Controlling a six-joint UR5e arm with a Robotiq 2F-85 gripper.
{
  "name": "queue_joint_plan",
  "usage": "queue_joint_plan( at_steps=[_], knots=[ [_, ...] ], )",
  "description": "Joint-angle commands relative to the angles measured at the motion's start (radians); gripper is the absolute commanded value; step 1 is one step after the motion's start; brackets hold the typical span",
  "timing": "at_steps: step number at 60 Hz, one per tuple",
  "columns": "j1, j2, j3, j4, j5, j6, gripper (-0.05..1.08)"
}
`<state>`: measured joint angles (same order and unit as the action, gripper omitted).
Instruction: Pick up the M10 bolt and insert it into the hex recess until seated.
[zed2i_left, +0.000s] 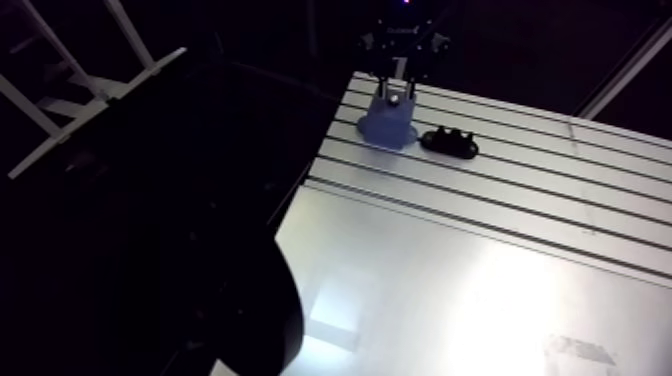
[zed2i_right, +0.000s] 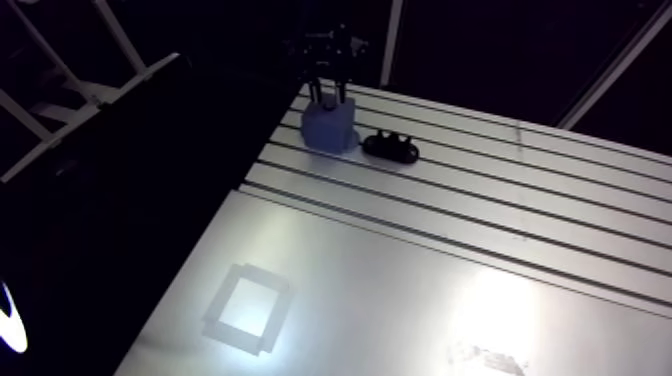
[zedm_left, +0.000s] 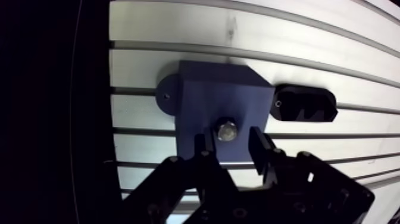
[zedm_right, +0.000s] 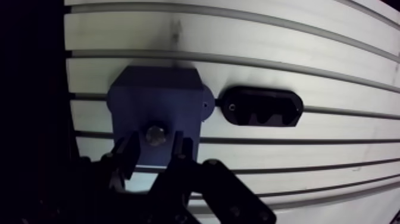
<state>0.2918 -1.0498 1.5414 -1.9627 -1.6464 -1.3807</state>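
Observation:
A blue block (zedm_left: 202, 101) with a side tab stands on the slotted table (zedm_left: 143, 65). The bolt's (zedm_left: 227, 130) silver head shows in the block's top face, sunk into it. In the wrist view my gripper (zedm_left: 229, 140) hovers just above the block, open, with one finger (zedm_left: 200, 149) on each side of the bolt head and a small gap to it on both sides. In the arm view the gripper (zed2i_left: 398, 92) comes straight down onto the block (zed2i_left: 388, 124) at the table's far left corner.
A black oblong holder (zedm_left: 305, 104) with notches lies on the table right beside the block, also seen in the arm view (zed2i_right: 390, 147). The table's left edge (zed2i_right: 262, 140) runs close to the block. A taped square outline (zed2i_right: 245, 305) marks the smooth near plate.

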Motion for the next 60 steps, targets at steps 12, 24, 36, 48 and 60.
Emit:
queue_joint_plan(
  at_steps=[12,24,36,48,60],
  knots=[
    [-0.003,0.0,-0.002,0.0,0.007,-0.004,0.56],
    [-0.003,0.0,-0.001,0.0,0.007,-0.004,0.56],
    [-0.003,0.0,-0.002,0.0,0.007,-0.004,0.56],
    [-0.003,0.0,-0.002,0.0,0.007,-0.004,0.57],
    [-0.006,0.002,-0.002,0.0,0.009,-0.002,0.6]
  ],
)
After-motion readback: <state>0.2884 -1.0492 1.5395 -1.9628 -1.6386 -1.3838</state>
